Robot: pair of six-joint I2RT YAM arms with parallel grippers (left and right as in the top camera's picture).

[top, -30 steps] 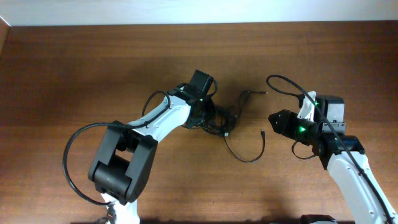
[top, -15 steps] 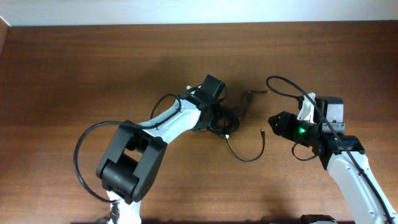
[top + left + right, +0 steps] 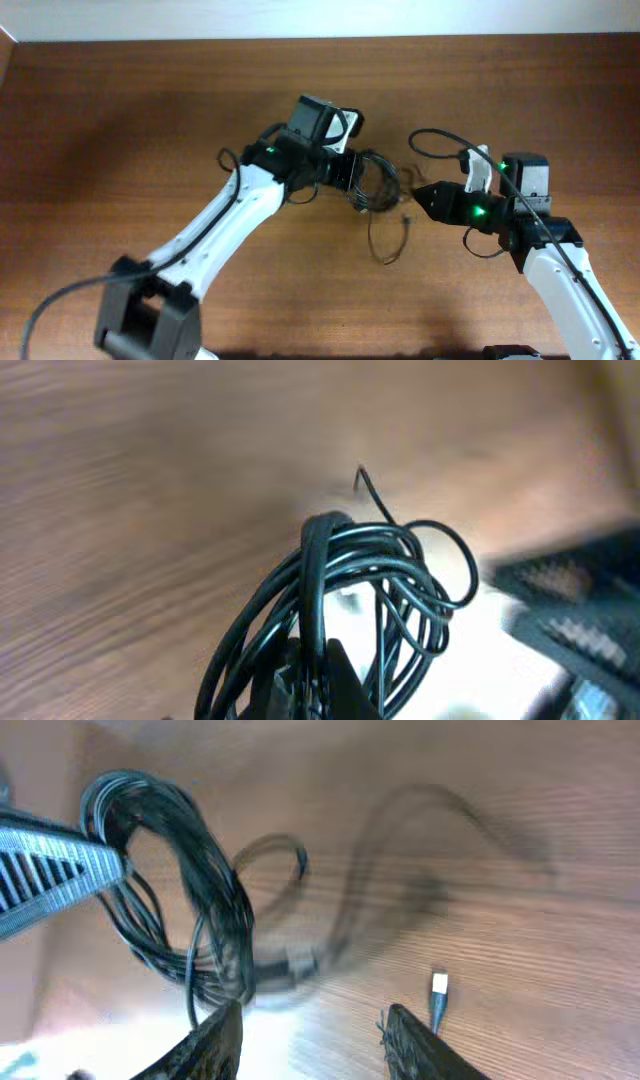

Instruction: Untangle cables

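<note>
The cables are a knotted bundle of thin black cords (image 3: 375, 190) near the table's middle, with a loose strand (image 3: 385, 245) hanging down to the wood. My left gripper (image 3: 352, 172) is shut on the bundle and holds it lifted; in the left wrist view the coils (image 3: 365, 585) loop out above the pinching fingers (image 3: 315, 675). My right gripper (image 3: 420, 197) is open just right of the bundle. In the right wrist view its fingers (image 3: 315, 1040) spread below the blurred coil (image 3: 200, 890), and a small plug end (image 3: 437, 988) lies beside the right finger.
The thick black arm cable (image 3: 440, 140) arcs above my right arm. A dark wooden table (image 3: 120, 120) stretches out on all sides. A pale wall edge (image 3: 300, 20) runs along the back.
My left gripper has lifted the bundle and drawn it up and to the right; the left arm has swung out. My right gripper has moved left toward the bundle. The loose strand has pulled shorter.
</note>
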